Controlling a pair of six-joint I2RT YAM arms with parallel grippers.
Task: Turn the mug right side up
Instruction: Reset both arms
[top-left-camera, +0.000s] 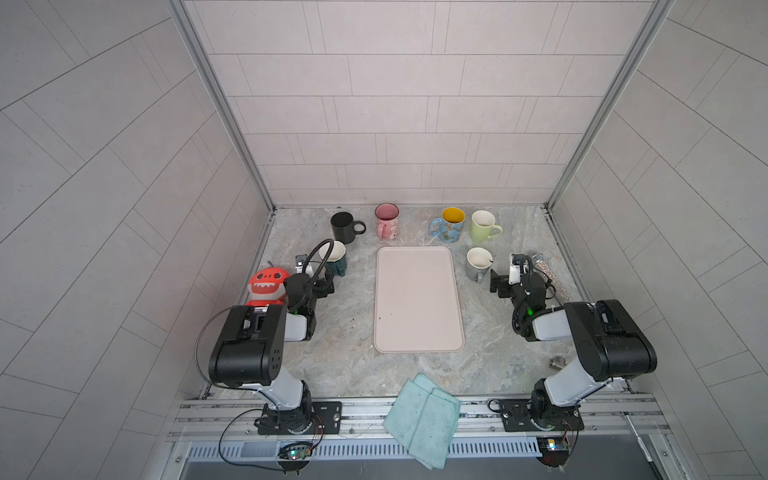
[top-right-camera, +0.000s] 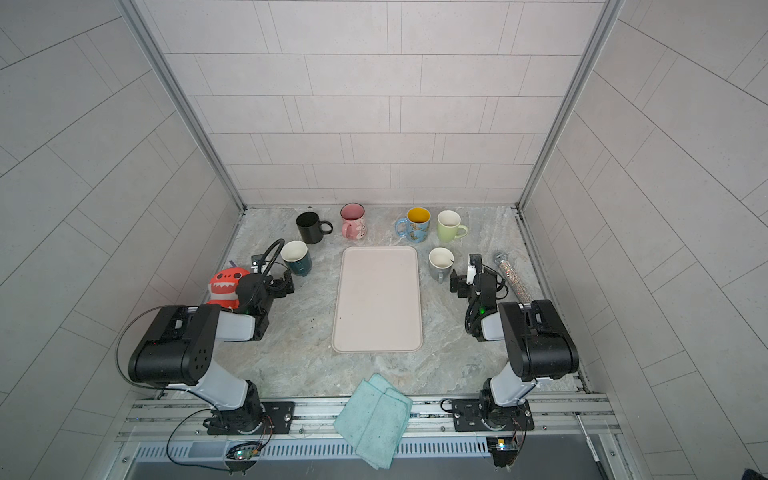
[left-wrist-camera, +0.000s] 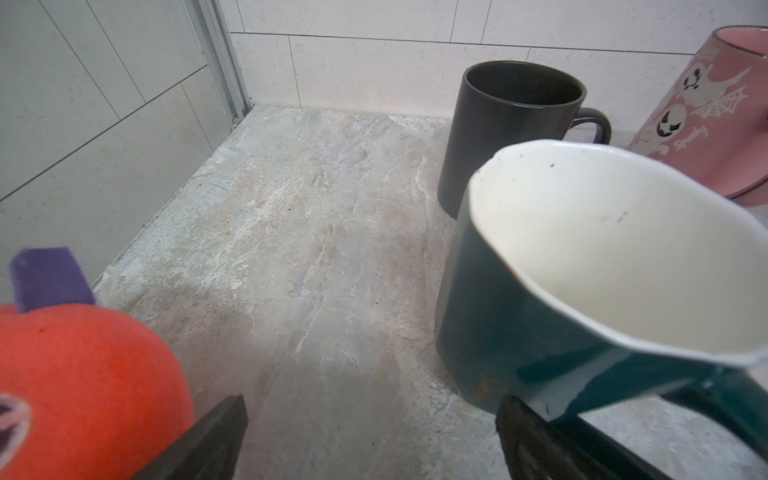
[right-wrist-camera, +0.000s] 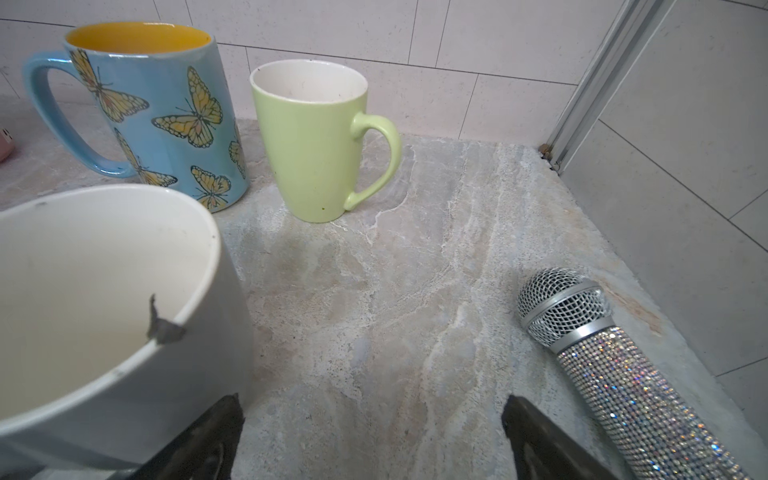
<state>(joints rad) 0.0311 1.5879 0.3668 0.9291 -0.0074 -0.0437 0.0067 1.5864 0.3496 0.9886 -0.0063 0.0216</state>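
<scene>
No mug needs turning that I can see: the teal mug just ahead of the left claw and the grey mug just ahead of the right claw both stand mouth-up. Both claws gape wide and empty, so the best move, I judge, is to back straight off without nudging either mug.

There are six mugs: beyond these two stand the black mug, pink mug, butterfly mug and green mug. There is one tray between the claws, one plush toy and one microphone.

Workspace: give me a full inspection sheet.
Surface: marbled stone tabletop, few dark specks; pale pink rectangular tray at centre.
Job's things: six ceramic mugs, all mouth-up: black mug, pink ghost-print mug, blue butterfly mug, light green mug, dark teal mug, chipped grey mug.
Clutter: red plush toy, glittery silver microphone, folded teal cloth.
Grippers: left gripper open, empty; right gripper open, empty.
Cables: black cable looping over left arm.
Surroundings: pale tiled walls.
</scene>
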